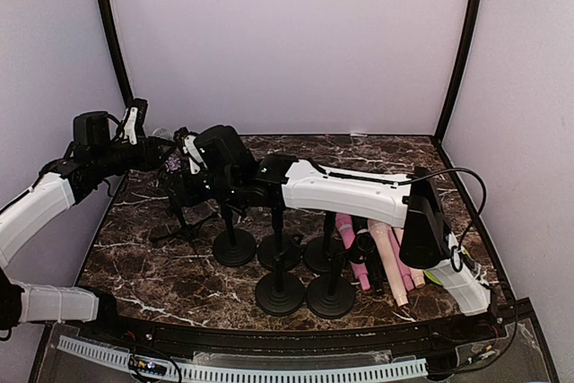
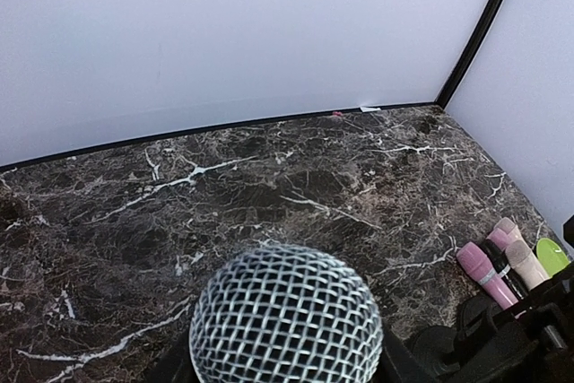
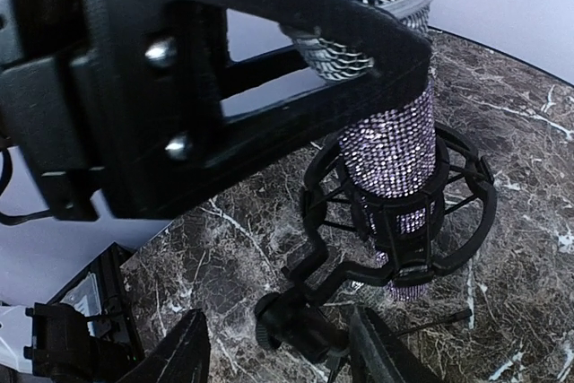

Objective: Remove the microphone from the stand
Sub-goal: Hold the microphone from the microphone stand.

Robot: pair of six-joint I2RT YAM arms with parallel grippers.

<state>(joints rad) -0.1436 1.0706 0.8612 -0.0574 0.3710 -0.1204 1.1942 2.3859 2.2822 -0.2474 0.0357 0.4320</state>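
Across the dark marble bench (image 1: pixel 377 150) both arms meet at the far left; the right one stretches over from its own side. Under it I see a cluster of round-based stands (image 1: pixel 280 291) at mid-bench, and to their right a pile of loose mics (image 1: pixel 386 257), pink and beige. The tripod stand (image 1: pixel 184 226) is at the left, its black shock mount (image 3: pixel 466 213) ringing the microphone (image 3: pixel 390 145).

The microphone sits upright in that mount. Its body is covered in lilac rhinestones and it has a silver wire-mesh grille (image 2: pixel 285 316) on top. The base pokes out just below the ring.

My left claw (image 1: pixel 154 152) grips the microphone just under the grille: from the right wrist I see one black finger (image 3: pixel 269 123) lying flat across the front of the body, the other hidden behind. My right claw (image 3: pixel 282 352) is spread wide, holding nothing, lower down near the stand's swivel joint (image 3: pixel 296 325).
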